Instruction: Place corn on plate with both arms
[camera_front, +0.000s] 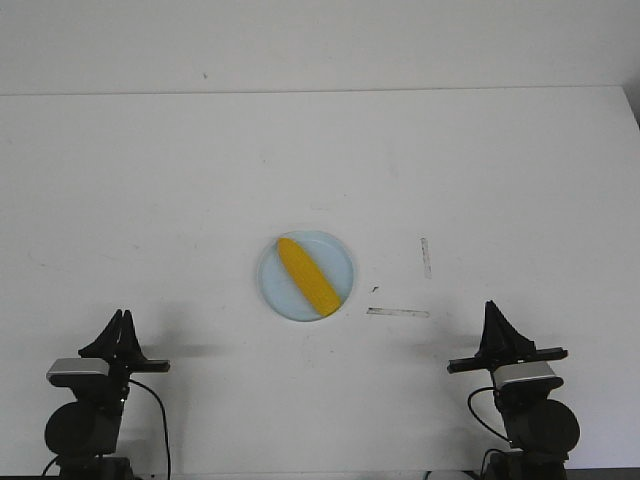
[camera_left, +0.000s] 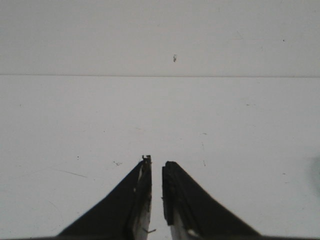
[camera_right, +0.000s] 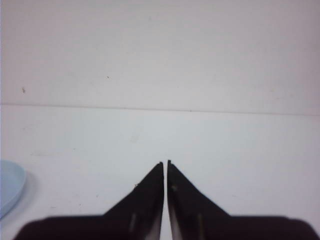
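The yellow corn (camera_front: 306, 277) lies diagonally on the pale blue plate (camera_front: 272, 290) in the middle of the white table. My left gripper (camera_front: 120, 322) rests at the near left, well away from the plate, its jaws shut with a thin gap and nothing between them (camera_left: 156, 161). My right gripper (camera_front: 492, 312) rests at the near right, also apart from the plate, jaws shut and empty (camera_right: 165, 162). An edge of the plate (camera_right: 9, 187) shows in the right wrist view; the corn does not show there.
Two dark tape marks lie on the table right of the plate, one flat (camera_front: 397, 312) and one upright (camera_front: 426, 257). The table's far edge (camera_front: 320, 92) meets a white wall.
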